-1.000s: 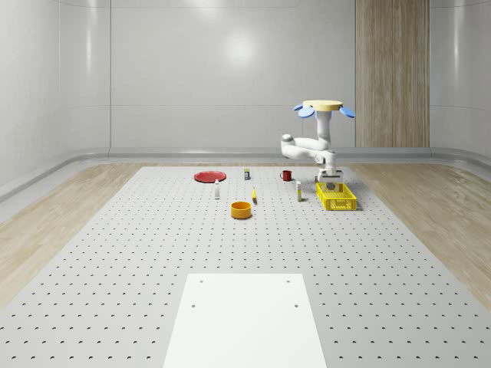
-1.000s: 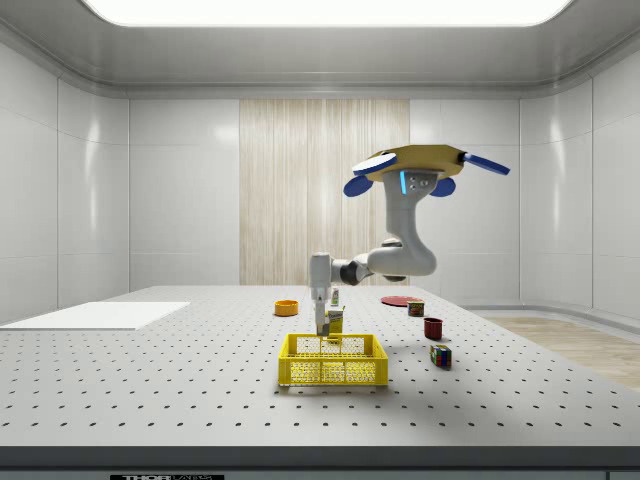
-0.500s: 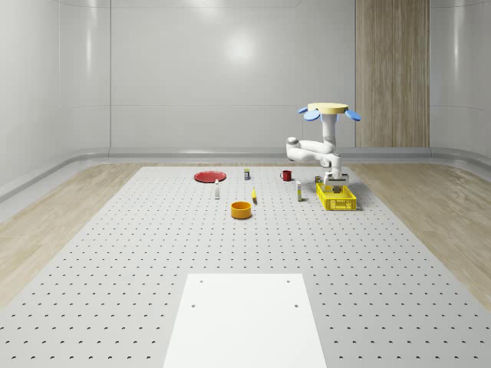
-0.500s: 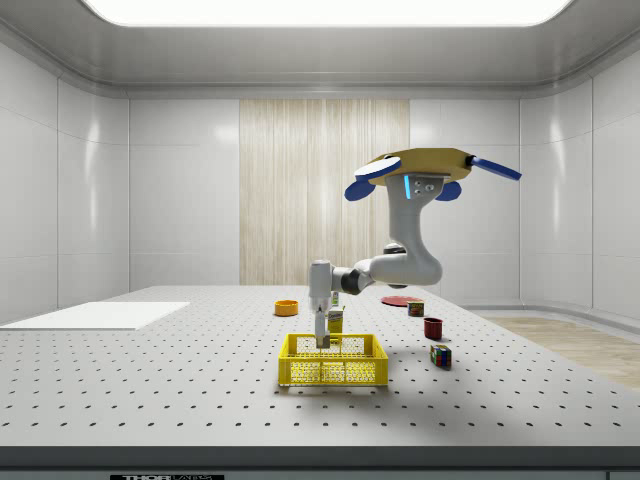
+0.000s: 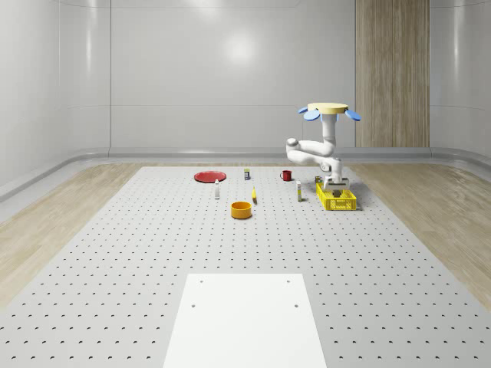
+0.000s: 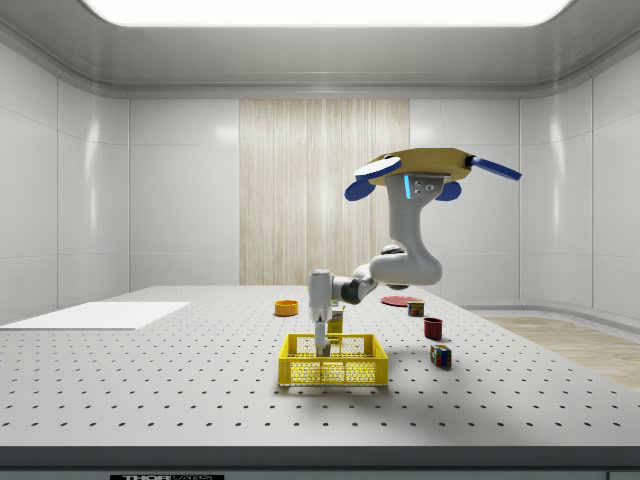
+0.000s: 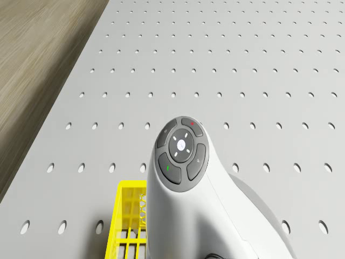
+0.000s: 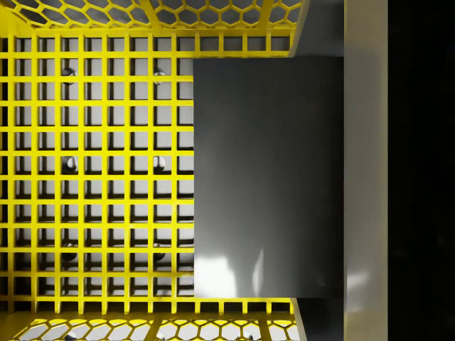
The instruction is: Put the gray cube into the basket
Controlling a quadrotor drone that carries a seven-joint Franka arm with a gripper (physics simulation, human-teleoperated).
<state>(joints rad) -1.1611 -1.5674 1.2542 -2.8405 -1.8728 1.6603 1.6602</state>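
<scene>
Since the earlier frame your hand (image 6: 321, 350) has dropped lower into the yellow basket (image 6: 333, 362), drone (image 6: 425, 166) hovering above it. It's closed on the gray cube (image 8: 266, 177) (just above the mesh floor). Placing step; next you just release.

A flat, disc-like tan body (image 6: 418, 158) is seen on the drone, with blue rotor blades (image 6: 495, 167) set at its sides and a small lit blue strip on its underside. The glossy white arm (image 6: 405, 262) is built of rounded segments with darker grey joint bands. In the drone view, a grey round button pad (image 7: 181, 150) with small red, green and white marks is borne on the arm's casing.
</scene>
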